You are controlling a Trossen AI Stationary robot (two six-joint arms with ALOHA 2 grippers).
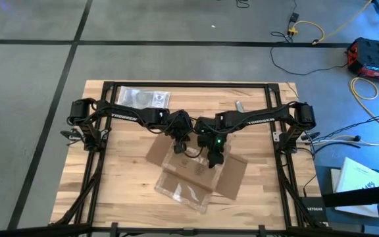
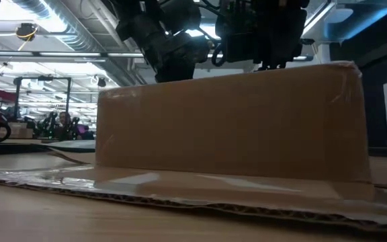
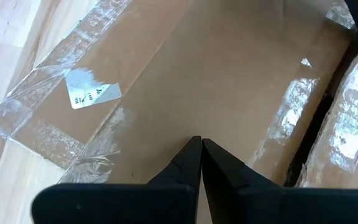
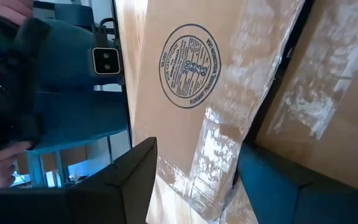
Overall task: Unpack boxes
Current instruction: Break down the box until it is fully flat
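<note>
The brown cardboard box point(image 1: 196, 172) lies at the table's middle. Its flaps are spread and bear shiny clear tape. In the low view one wall point(image 2: 230, 124) stands upright and a taped flap point(image 2: 180, 191) lies flat on the wood. My left gripper point(image 1: 178, 143) is shut, its tips point(image 3: 199, 144) pointing steeply down at a bare cardboard panel point(image 3: 229, 81) on the outside of the box. My right gripper point(image 1: 214, 158) is open beside it, slanting down. A taped cardboard edge point(image 4: 213, 155) stands between its fingers, next to a panel with a round printed stamp point(image 4: 189, 65). My left gripper's shut fingertips come from above at the brown panel point(image 3: 194, 127); I cannot tell whether they touch it. My right gripper's fingers point(image 4: 135, 171) stand on either side of the taped edge; I cannot tell whether either finger touches it.
A clear plastic bag point(image 1: 140, 97) lies flat at the far left of the table. A small grey piece point(image 1: 240, 105) lies at the far right. Bare wood shows to the left and right of the box. The black frame point(image 1: 189, 84) runs round the table.
</note>
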